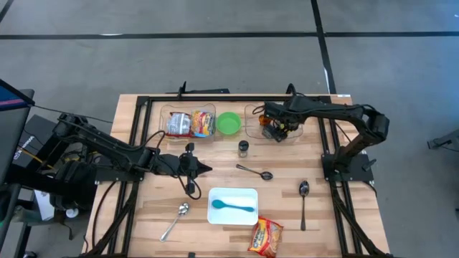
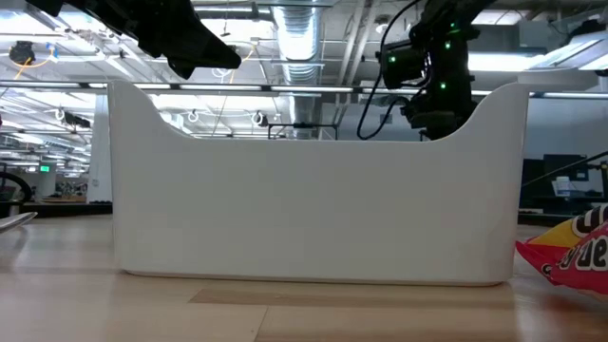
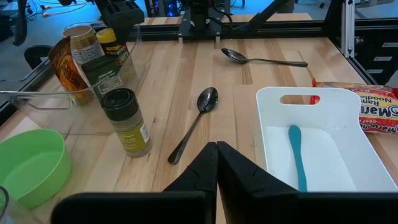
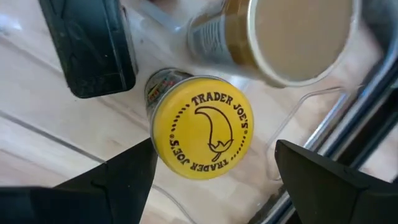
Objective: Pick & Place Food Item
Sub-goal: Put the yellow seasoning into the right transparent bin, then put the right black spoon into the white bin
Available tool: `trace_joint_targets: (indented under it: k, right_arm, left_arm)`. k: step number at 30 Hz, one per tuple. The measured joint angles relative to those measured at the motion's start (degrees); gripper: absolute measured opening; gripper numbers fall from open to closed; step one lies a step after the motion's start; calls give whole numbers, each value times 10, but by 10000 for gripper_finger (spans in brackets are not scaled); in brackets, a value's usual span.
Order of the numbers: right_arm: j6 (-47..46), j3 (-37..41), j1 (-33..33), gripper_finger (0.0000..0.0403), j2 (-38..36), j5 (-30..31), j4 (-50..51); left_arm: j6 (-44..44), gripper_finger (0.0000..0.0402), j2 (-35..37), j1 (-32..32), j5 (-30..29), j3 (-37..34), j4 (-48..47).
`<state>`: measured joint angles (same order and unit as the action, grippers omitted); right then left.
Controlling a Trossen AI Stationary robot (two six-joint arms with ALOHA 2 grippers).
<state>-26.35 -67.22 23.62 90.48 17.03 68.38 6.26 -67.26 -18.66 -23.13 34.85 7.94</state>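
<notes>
Right gripper hung with fingers wide apart over the yellow-lidded jar, which looked rigid and slick, so I'd grab it just under the lid.

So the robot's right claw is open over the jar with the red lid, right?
Almost. The right gripper is open over a jar, but the lid is yellow, not red. The right wrist view shows it, with a fingertip on each side of the jar.
</notes>
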Motion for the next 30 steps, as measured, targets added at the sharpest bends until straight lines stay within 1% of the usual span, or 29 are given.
trace_joint_targets:
  k: [7, 21, 30]
  right_arm:
    - [15, 0, -47, 317, -41, 58, -1]
    - [13, 0, -123, 317, -163, 57, -15]
    - [6, 0, -197, 317, -190, 55, -27]
  left_arm:
    - [0, 4, 0, 0, 0, 0, 0]
    - [0, 4, 0, 0, 0, 0, 0]
    - [0, 4, 0, 0, 0, 0, 0]
